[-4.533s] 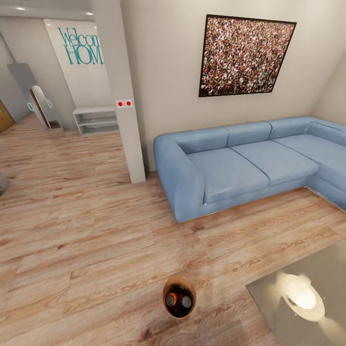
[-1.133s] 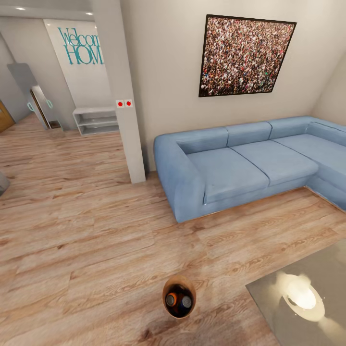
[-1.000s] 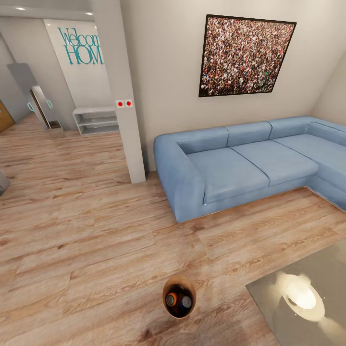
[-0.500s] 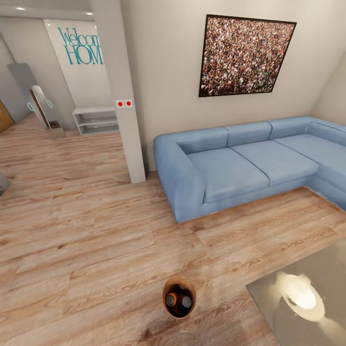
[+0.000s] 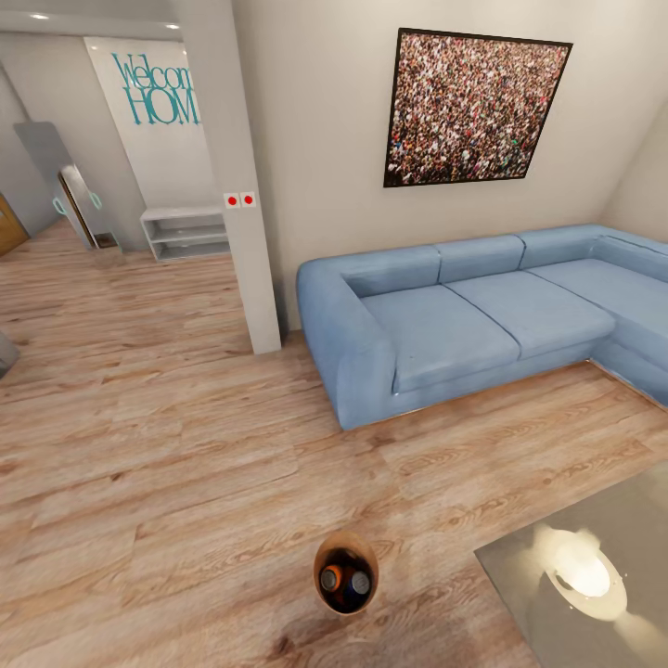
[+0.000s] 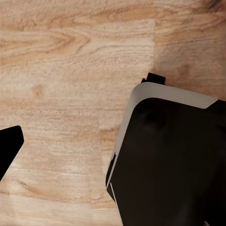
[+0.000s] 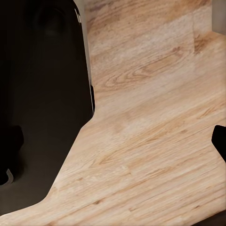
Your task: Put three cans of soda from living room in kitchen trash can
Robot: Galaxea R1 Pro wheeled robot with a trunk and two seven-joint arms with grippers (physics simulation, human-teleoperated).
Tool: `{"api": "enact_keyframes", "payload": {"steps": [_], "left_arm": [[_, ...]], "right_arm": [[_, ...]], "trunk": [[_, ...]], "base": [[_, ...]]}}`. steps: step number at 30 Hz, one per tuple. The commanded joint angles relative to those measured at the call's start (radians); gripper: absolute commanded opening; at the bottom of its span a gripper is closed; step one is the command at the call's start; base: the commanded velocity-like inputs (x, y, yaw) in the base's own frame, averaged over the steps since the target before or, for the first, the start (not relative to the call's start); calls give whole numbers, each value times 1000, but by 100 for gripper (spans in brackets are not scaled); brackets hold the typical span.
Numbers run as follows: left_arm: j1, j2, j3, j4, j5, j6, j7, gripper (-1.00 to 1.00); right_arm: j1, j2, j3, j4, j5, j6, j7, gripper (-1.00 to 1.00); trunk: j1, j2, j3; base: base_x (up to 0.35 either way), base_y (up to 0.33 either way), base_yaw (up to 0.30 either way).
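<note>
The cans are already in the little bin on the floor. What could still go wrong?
The bin stands on the living-room floor by the sofa, not in a kitchen, so the job may stay unfinished. If it gets carried, the loose soda cans might tip out. It also sits near the glass table and could get bumped.

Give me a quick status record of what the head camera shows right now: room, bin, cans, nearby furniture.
room: living room, wood floor
bin: trash can upright on the floor, near the view's bottom centre
cans: soda cans inside the bin; an orange top and a blue top are visible, a third cannot be confirmed
sofa: blue corner sofa against the wall
table: glass-topped table at lower right, reflecting a lamp
wall: framed crowd picture
</note>
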Motion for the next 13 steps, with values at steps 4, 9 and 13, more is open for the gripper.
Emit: {"api": "enact_keyframes", "payload": {"steps": [4, 9, 13], "left_arm": [[0, 0, 0, 0, 0, 0, 0, 100], [0, 0, 0, 0, 0, 0, 0, 100], [0, 0, 0, 0, 0, 0, 0, 100]], "right_arm": [[0, 0, 0, 0, 0, 0, 0, 100], [0, 0, 0, 0, 0, 0, 0, 100], [0, 0, 0, 0, 0, 0, 0, 100]], "trunk": [[0, 0, 0], [0, 0, 0], [0, 0, 0]], "base": [[0, 0, 0], [0, 0, 0], [0, 0, 0]]}}
